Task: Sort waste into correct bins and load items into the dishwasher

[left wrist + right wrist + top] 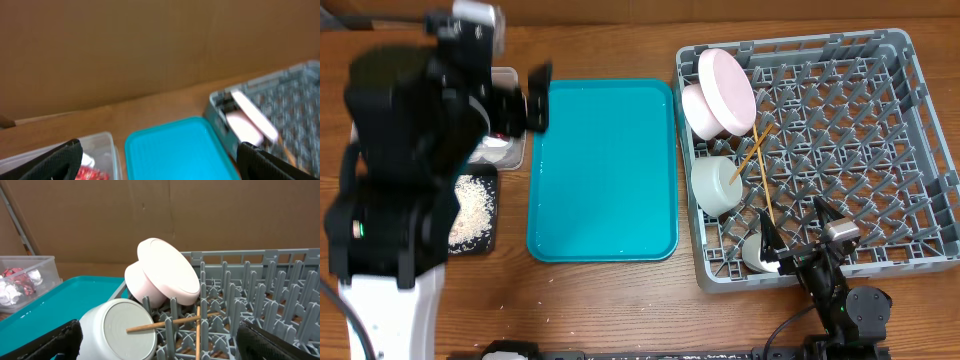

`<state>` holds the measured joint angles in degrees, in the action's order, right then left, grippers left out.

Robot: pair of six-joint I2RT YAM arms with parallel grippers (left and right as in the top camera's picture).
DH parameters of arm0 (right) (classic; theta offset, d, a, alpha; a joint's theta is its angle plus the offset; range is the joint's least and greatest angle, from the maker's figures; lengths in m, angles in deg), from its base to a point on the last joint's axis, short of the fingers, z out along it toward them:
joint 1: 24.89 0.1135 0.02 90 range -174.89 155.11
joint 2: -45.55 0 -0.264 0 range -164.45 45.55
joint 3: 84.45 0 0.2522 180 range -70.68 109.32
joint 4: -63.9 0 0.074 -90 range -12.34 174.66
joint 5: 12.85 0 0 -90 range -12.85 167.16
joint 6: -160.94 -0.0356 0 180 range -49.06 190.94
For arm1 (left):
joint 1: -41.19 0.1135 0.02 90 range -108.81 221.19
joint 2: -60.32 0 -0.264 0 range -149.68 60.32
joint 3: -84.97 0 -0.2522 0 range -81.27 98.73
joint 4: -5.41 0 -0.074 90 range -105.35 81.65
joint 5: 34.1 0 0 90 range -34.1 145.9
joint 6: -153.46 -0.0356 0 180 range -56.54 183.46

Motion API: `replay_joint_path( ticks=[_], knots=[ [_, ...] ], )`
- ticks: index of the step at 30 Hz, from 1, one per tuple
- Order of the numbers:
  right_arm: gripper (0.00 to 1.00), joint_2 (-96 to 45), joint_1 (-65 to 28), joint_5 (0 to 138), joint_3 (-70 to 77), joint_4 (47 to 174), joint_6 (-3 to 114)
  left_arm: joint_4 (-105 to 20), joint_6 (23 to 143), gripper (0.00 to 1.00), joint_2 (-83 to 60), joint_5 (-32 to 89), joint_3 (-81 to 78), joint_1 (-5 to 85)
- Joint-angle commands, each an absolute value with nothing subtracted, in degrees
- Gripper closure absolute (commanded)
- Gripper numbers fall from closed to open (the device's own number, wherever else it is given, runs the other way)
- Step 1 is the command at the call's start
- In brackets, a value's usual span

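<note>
Left hand [538, 98] hangs released near the clear tub [40, 260] holding napkin [17, 292] and red wrapper [10, 273], with rice [472, 212] on the black tray [490, 243] beside it. Right hand [159, 330], also spread wide, hovers over the grey rack [880, 120], where plates [725, 85], bowl [718, 185], cup [755, 255] and chopsticks [756, 150] sit.

Matt grey plastic dish rack [840, 130]; smooth glossy plates [167, 277]; thin wooden chopsticks [165, 323]; clear plastic tub [25, 280].
</note>
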<state>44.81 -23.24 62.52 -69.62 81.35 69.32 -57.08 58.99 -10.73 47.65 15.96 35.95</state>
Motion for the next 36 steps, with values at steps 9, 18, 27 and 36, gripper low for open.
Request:
replay_joint_path(
  ticks=[9,18,27,36],
  knots=[
    [0.00,45.38,-22.80,62.48,-70.24,80.98,69.47,-23.05,55.80,0.00,17.14,45.50,-35.16,38.23],
    [0.00,45.38,-22.80,62.48,-70.24,80.98,69.47,-9.13,56.26,0.00,42.28,47.41,-63.68,39.43],
    [0.00,45.38,-22.80,62.48,-70.24,80.98,69.47,-7.43,58.82,0.00,54.01,54.29,-74.65,40.02],
    [0.00,45.38,-22.80,62.48,-70.24,80.98,69.47,-7.69,59.87,0.00,60.13,51.25,-81.01,43.32]
  ],
)
